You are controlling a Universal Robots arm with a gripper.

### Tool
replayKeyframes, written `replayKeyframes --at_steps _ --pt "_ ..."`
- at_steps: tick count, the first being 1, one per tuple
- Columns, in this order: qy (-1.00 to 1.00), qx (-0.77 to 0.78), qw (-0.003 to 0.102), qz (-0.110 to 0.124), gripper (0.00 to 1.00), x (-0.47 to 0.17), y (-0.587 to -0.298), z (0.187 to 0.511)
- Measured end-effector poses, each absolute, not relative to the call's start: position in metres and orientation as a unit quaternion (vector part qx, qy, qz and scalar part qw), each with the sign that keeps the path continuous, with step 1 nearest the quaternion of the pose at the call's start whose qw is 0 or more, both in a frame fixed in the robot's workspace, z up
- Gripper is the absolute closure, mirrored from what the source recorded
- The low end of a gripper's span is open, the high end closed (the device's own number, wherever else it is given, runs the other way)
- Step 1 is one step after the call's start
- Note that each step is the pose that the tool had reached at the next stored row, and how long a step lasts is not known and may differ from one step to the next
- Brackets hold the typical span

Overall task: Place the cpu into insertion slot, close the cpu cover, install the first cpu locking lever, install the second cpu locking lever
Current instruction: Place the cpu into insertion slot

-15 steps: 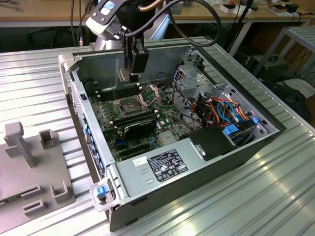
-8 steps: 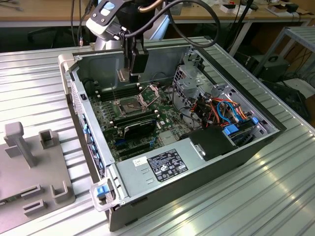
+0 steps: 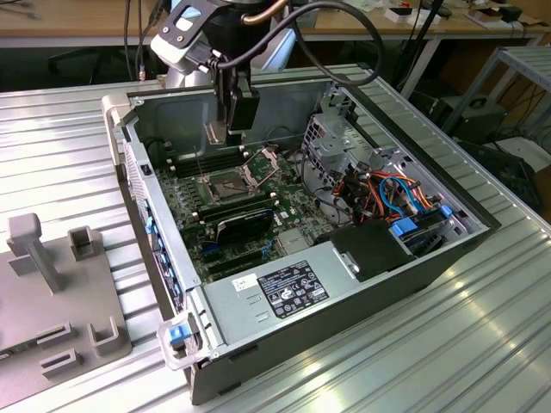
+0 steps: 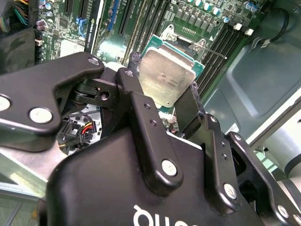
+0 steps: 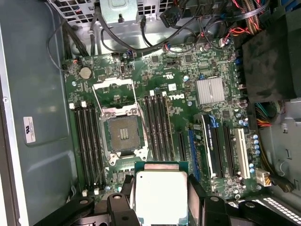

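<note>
Nearest us, the tool (image 4: 164, 79) is pinching the cpu (image 4: 168, 81). Its two black fingers (image 4: 136, 101) are closing on opposite edges of the chip, and its dull metal top is facing the cameras in both wrist views. We are recording the cpu as hanging level in the air, clear of the motherboard (image 5: 183, 94).

In the first wrist view the cpu (image 5: 160, 195) is sitting near the insertion slot (image 5: 123, 134), apart from it and not over it. The slot is lying bare, with its dark pin field exposed. The cpu cover (image 5: 115, 82) is standing swung open on the slot's far side.

In the exterior view the tool (image 3: 225, 131) is hovering inside the open computer case (image 3: 344, 301), above the slot (image 3: 222, 182). The case is resting on a ribbed metal surface (image 3: 482, 344).
</note>
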State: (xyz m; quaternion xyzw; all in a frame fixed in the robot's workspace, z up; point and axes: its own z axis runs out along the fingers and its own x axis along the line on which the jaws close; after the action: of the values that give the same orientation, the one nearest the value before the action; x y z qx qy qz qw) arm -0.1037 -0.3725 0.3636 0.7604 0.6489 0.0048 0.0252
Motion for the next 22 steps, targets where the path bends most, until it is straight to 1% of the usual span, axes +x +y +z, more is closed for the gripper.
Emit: replayKeyframes --at_steps 22 --pt "0.668 0.744 0.025 0.005 0.45 -0.1027 -0.3725 0.3571"
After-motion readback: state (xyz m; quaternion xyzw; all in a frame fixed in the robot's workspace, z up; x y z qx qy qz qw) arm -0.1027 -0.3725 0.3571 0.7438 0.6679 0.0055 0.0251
